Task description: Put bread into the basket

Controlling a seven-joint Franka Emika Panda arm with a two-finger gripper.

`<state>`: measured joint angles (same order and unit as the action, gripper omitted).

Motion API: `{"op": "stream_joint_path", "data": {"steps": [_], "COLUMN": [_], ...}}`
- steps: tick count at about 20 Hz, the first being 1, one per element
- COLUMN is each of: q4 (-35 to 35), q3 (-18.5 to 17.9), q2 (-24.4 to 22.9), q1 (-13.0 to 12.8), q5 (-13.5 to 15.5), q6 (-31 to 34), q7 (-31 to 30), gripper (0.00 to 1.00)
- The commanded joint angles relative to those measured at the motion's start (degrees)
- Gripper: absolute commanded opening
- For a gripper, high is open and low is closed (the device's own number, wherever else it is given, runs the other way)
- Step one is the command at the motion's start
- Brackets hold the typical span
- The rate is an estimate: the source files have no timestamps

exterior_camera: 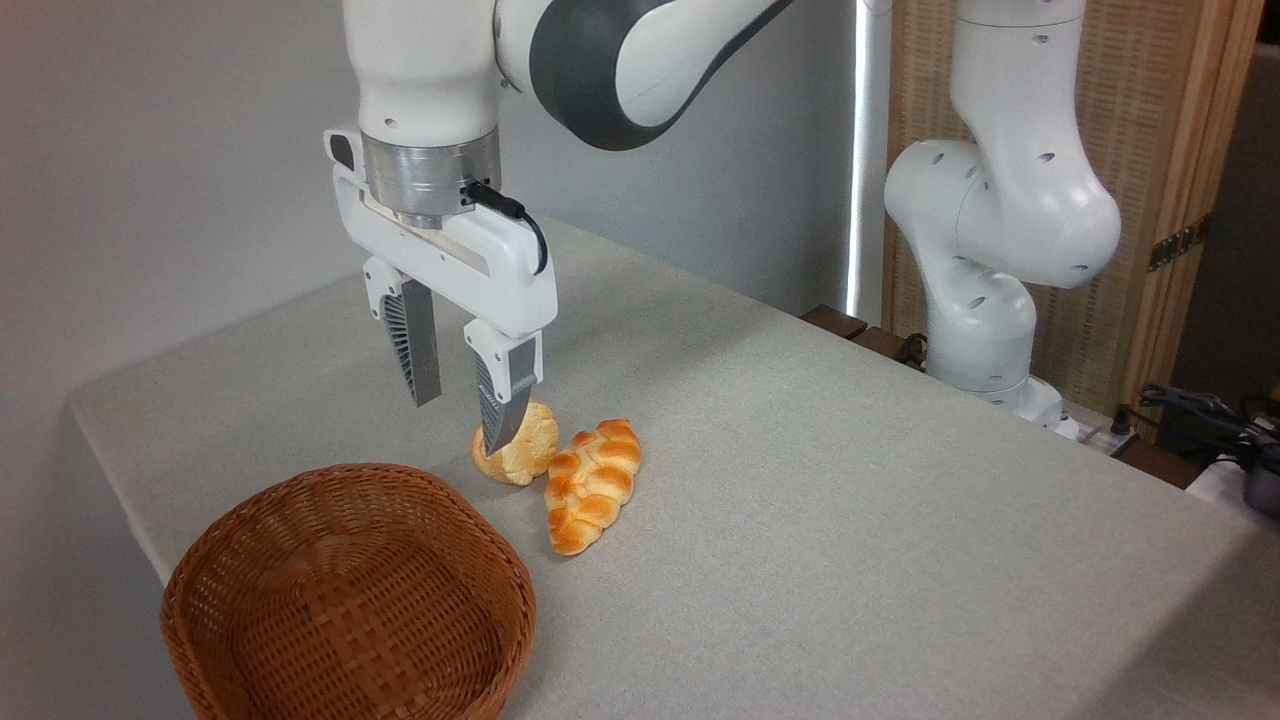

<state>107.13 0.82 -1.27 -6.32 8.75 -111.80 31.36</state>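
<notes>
We can read no text, label, brand, number or sign anywhere in this view, neither on the arm nor on anything lying on the table.

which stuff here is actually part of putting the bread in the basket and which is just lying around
Part of the job:
round bun
wicker basket
gripper, open

Just lying about:
braided loaf, beside the bun
cables at the table's far right edge

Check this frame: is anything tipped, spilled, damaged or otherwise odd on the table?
No: the bun lies flat beside the braided loaf. The basket stands upright and empty, nothing is spilled, and the open tool holds nothing.
</notes>
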Motion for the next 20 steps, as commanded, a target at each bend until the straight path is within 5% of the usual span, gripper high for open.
{"op": "stream_joint_path", "data": {"steps": [1, 9, 20], "q4": [0.0, 1.5, 2.9], "q3": [0.4, 0.7, 0.8], "q2": [0.4, 3.6, 5.2], "q1": [-1.7, -6.6, -10.5], "q5": [0.9, 1.4, -4.8], "q6": [0.8, 2.1, 6.7], "q7": [-4.8, -9.4, -8.2], "gripper": [1.00, 1.00, 1.00]}}
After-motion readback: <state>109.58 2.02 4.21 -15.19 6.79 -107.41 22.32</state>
